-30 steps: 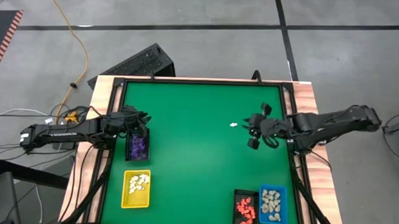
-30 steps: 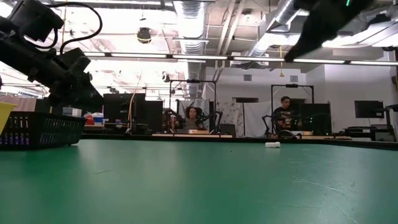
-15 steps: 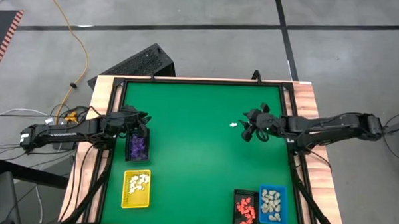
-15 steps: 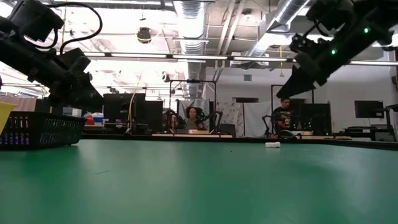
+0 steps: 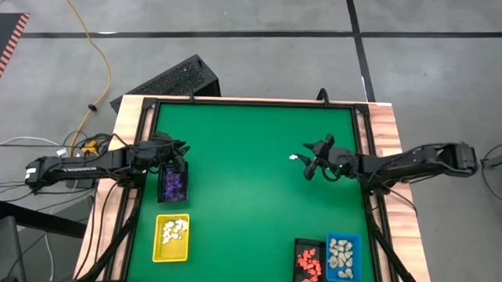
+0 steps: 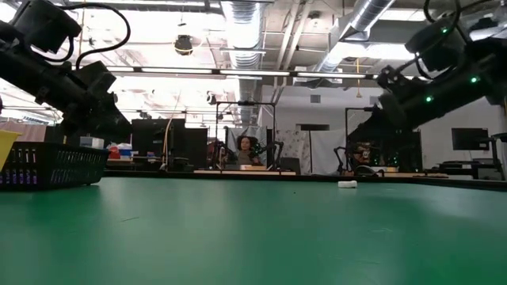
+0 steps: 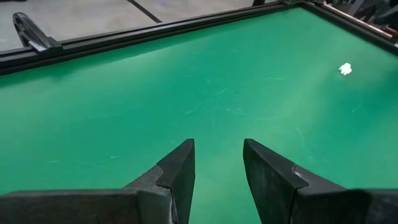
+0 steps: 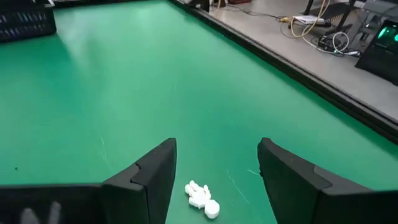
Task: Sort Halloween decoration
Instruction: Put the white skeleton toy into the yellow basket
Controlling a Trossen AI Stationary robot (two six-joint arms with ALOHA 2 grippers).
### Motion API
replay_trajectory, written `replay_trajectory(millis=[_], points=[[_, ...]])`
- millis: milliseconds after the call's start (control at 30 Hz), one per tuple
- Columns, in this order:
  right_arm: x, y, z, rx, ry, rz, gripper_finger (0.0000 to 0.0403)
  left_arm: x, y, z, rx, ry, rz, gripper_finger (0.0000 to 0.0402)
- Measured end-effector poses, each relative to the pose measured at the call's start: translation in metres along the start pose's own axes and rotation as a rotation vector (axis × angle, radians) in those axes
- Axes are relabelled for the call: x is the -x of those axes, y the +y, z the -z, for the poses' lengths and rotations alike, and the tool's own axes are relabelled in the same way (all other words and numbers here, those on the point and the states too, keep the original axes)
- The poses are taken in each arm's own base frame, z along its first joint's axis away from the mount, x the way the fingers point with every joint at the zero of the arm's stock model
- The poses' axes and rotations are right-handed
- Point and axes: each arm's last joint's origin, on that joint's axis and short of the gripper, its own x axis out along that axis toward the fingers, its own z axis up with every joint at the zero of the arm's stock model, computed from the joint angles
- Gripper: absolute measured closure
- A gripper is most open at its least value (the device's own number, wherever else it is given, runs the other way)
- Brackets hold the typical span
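Observation:
One white figurine (image 5: 293, 157) of the Halloween decoration lies alone on the green mat, right of centre; it also shows in the low view (image 6: 347, 184). My right gripper (image 5: 309, 163) hangs open just above and to the right of it. In the right wrist view the figurine (image 8: 200, 199) lies on the mat between the two spread fingers (image 8: 217, 149), which do not touch it. My left gripper (image 5: 180, 149) waits open at the table's left edge with nothing between its fingers (image 7: 217, 144), by the black tray (image 5: 173, 184) of purple figurines.
A yellow tray (image 5: 171, 238) with pale figurines stands at the near left. A black tray (image 5: 309, 262) of red ones and a blue tray (image 5: 342, 257) of beige ones stand at the near right. A black rail (image 5: 252, 102) frames the mat.
My right gripper has come down from high above the mat and moved a little toward the table's left, closing in on the white figurine. It now hangs low over the mat. The figurine has stayed where it was.

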Motion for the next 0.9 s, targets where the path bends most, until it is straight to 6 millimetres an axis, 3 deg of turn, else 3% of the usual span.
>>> replay_trajectory(millis=[433, 900], points=[[-0.032, 0.004, 0.026, 0.056, 0.067, 0.035, 0.0168, 0.0, 0.0, 0.0, 0.005, -0.003, -0.004, 0.0276], [-0.057, -0.002, 0.055, -0.026, 0.123, -0.02, 0.0168, 0.0, 0.0, 0.0, 0.004, -0.002, -0.005, 0.0276]])
